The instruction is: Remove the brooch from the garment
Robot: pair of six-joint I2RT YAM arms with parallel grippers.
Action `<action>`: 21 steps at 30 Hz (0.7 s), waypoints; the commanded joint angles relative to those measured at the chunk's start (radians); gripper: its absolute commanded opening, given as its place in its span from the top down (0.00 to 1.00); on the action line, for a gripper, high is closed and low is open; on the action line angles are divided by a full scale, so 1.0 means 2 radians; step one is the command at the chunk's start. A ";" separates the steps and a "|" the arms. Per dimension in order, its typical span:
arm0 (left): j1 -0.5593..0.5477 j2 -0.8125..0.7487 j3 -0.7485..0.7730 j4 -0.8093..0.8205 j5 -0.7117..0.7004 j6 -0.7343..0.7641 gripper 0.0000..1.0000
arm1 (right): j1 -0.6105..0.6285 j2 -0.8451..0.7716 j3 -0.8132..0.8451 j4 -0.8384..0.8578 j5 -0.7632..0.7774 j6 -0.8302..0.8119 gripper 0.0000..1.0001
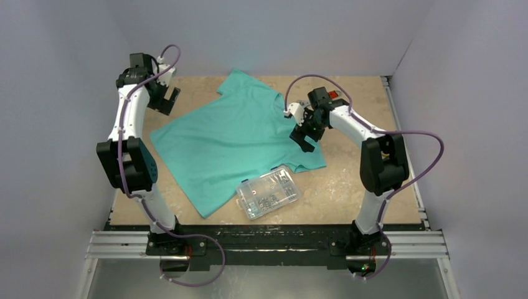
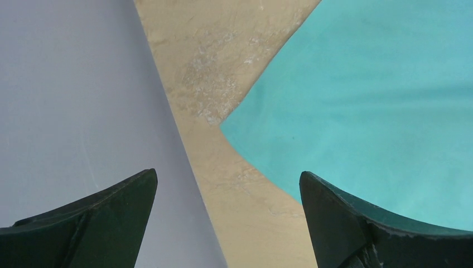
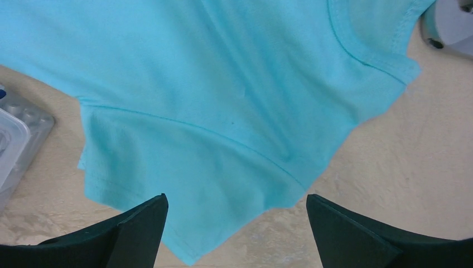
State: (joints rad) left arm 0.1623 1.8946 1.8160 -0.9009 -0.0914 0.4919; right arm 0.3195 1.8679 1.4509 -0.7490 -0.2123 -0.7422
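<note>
Two black-and-white robot arms reach over a mottled beige bench (image 1: 361,99), on which a teal-green short-sleeved T-shirt of plain fabric (image 1: 230,143) lies spread flat and angled, its neck opening toward the right arm and its hem toward the left. The left end effector (image 1: 167,98) hangs at the far left of the bench, just beside the shirt's edge and not touching it. In the left wrist view its dark fingers (image 2: 100,223) stand wide apart with nothing between them, framing a strip of bare bench, the grey wall on one side and the shirt fabric on the other. The right end effector (image 1: 306,140) hovers above the shirt near the neck and the nearer sleeve. It too is released and holds nothing, and its wrist view looks down past both spread fingers (image 3: 362,234) onto the stitched sleeve seam and the ribbed neckline. A clear plastic compartment box with small parts inside (image 1: 269,191) sits at the shirt's near edge, between the two arms. The brooch is too small to pick out in any view.
</note>
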 commanded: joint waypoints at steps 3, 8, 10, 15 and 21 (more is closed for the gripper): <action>0.002 -0.048 -0.013 -0.041 0.087 -0.065 0.00 | 0.000 0.018 -0.028 0.010 -0.027 0.028 0.02; 0.002 -0.086 -0.025 -0.049 0.129 -0.092 0.00 | 0.000 0.019 -0.055 0.020 -0.026 0.034 0.02; 0.002 -0.095 -0.028 -0.053 0.135 -0.099 0.00 | 0.000 0.017 -0.067 0.023 -0.027 0.037 0.02; 0.002 -0.113 -0.046 -0.055 0.139 -0.103 0.00 | -0.001 0.007 -0.091 0.022 -0.029 0.045 0.02; 0.002 -0.137 -0.068 -0.058 0.155 -0.104 0.00 | 0.000 -0.023 -0.097 0.010 -0.035 0.050 0.02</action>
State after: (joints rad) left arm 0.1627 1.6760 1.7046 -1.0134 0.1692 0.3050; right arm 0.3195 1.8839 1.2720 -0.6918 -0.2359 -0.6685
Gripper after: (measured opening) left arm 0.998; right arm 0.978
